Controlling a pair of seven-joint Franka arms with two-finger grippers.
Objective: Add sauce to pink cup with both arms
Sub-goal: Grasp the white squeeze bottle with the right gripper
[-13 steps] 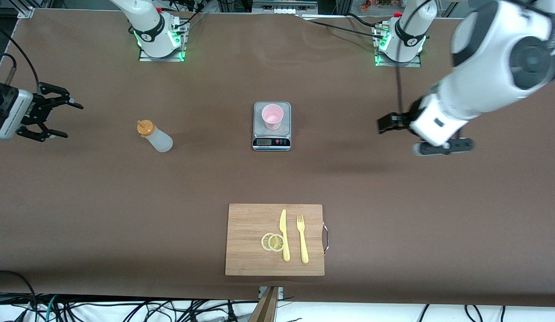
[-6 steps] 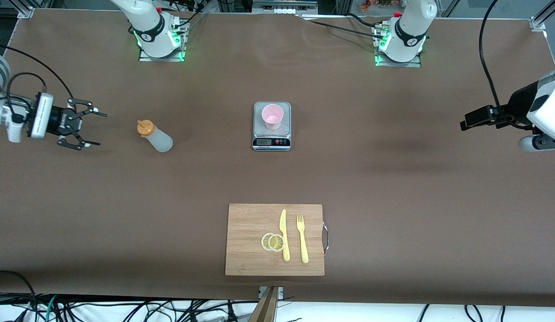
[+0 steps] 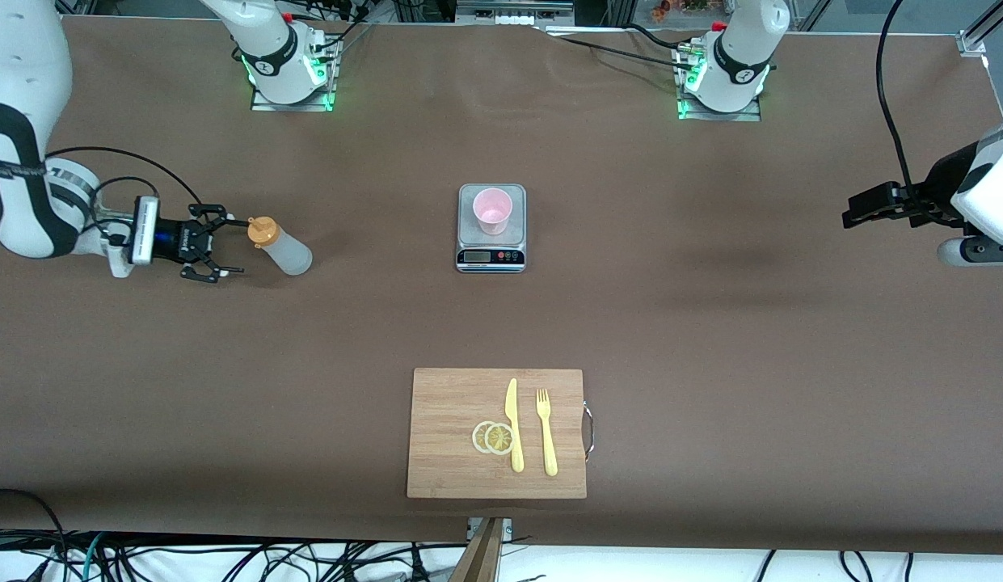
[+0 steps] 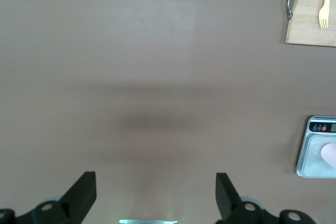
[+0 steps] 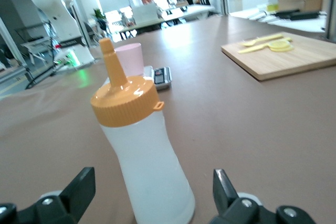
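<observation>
Standing upright on the counter [image 3: 711, 323] toward the right arm's end, the sauce bottle [image 3: 281, 246] shows a whitish translucent body under an orange nozzle cap [image 5: 125, 98], and it is well apart from the pink cup [image 3: 492, 209], which sits on the plate of a small scale [image 3: 490, 229] near the counter's middle. The right claw [image 3: 212, 253] is low and level just beside the bottle, on the side away from the cup; its fingers are spread wide, and in the right wrist view the bottle sits centred between them but not yet gripped.

The step in hand looks to be the grasp on the sauce. To do it well, I judge the claw should slide forward until the fingers flank the soft body below the cap, not the nozzle, then squeeze gently: a translucent squeeze bottle will likely give under pressure, so a hard pinch could push sauce out early or tip it.

The left claw [image 3: 865, 205] hangs over bare counter at the left arm's end, waiting, its fingers also spread. A cutting board [image 3: 453, 404] with knife, fork and lemon slices lies nearer the front camera than the scale.
</observation>
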